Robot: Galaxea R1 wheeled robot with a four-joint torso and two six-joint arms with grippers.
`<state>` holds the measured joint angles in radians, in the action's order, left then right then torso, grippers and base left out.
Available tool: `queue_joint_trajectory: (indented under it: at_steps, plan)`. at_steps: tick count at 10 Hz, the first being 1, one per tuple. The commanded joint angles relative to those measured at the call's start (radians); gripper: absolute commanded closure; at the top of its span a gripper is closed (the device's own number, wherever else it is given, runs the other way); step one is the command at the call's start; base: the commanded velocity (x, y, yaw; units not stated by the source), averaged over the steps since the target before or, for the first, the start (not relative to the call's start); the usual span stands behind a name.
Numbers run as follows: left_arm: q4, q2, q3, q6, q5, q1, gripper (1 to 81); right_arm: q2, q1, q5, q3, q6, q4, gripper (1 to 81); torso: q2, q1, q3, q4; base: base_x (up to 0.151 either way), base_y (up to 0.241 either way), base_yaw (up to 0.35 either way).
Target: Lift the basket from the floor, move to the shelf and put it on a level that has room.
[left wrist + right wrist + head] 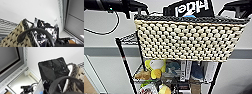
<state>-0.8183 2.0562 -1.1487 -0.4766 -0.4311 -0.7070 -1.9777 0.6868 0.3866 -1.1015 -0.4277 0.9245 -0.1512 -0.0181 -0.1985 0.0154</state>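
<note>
Nearest in the left wrist view is the left gripper's dark curved finger (37, 31), arching over the woven side and braided dark rim. The right wrist view shows the right gripper's curved finger, with small white lettering too blurred to read. Whether either gripper is clamped or loose cannot be told.

In the head view the basket (187, 37) is held high, its cream weave level with the top of the shelf (125, 62) and hiding most of the top level (129, 38). A black box (191, 7) stands in the basket; its white letters appear upside down and cut off. Lower tiers hold a yellow plush toy (155, 68) and boxes that are hard to make out. Behind is a pale wall (101, 57).
</note>
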Motion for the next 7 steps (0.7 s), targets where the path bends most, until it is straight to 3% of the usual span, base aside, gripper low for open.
queue_joint_trajectory:
  at_steps: [1,7]
  plan:
    - [0.013,0.093,-0.129,0.006,0.011,-0.134,81.1,-0.100,0.127,0.018,-0.149,0.007,-0.026,81.1,0.000,0.000,0.000,0.000,0.000,0.000,0.000]
    - [0.014,0.196,-0.327,0.016,-0.052,-0.157,81.1,-0.218,0.147,0.109,-0.371,0.024,-0.052,81.1,0.000,-0.001,0.000,0.000,0.000,0.000,0.000]
